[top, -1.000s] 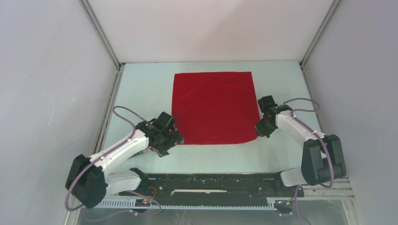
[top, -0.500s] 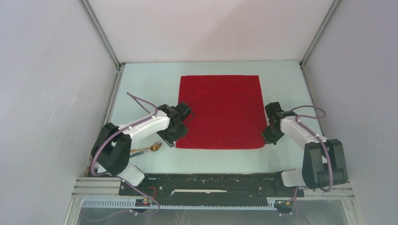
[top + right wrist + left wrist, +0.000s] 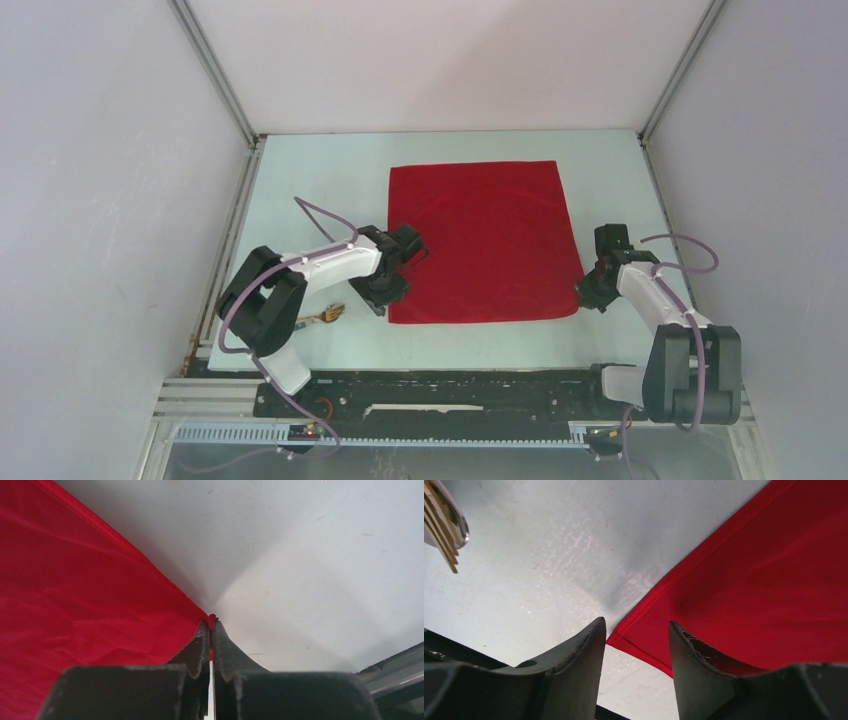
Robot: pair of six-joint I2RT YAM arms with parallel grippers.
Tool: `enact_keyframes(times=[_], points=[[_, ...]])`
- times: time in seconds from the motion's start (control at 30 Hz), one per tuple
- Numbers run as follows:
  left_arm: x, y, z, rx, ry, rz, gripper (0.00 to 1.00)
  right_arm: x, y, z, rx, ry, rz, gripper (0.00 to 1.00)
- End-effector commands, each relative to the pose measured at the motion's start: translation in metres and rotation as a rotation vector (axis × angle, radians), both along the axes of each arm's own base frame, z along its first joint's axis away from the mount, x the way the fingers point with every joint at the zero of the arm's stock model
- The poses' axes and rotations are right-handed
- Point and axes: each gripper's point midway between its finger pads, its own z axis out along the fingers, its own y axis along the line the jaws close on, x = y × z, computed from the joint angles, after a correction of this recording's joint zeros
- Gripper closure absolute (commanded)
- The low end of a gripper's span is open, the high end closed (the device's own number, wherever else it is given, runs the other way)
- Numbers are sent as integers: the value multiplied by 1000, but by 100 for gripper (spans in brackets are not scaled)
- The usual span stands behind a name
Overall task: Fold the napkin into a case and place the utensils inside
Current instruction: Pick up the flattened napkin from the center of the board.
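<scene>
The red napkin [image 3: 480, 240] lies flat and unfolded on the table. My left gripper [image 3: 385, 298] is open at its near-left corner, and in the left wrist view this corner [image 3: 624, 636] lies on the table between the parted fingers of the gripper [image 3: 636, 630]. My right gripper [image 3: 587, 297] is shut on the near-right corner, and the right wrist view shows a pinch of red cloth [image 3: 212, 618] at its fingertips [image 3: 212, 624]. The wooden fork [image 3: 327, 315] lies left of the napkin, beside my left arm; its tines [image 3: 441, 527] show in the left wrist view. I cannot make out the teal utensil.
The black rail [image 3: 450, 390] with the arm bases runs along the near edge. Grey walls [image 3: 120, 200] close in the left, right and back. The left arm's cable [image 3: 320, 215] loops above the table left of the napkin.
The napkin has slid to the right with both grippers at its near corners. My left arm has swung right, uncovering the fork.
</scene>
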Motion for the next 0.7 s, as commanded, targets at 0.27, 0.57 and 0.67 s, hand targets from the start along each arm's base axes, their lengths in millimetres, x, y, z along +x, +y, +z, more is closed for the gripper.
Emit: enact_keyframes(times=[0.27, 0.57, 0.67], points=[[-18, -17, -10, -6, 16, 12, 41, 7, -1, 7, 7, -78, 24, 100], [-22, -17, -23, -13, 31, 20, 47, 7, -4, 10, -3, -90, 15, 100], [-23, -15, -25, -8, 26, 23, 52, 8, -4, 11, -4, -93, 14, 100]])
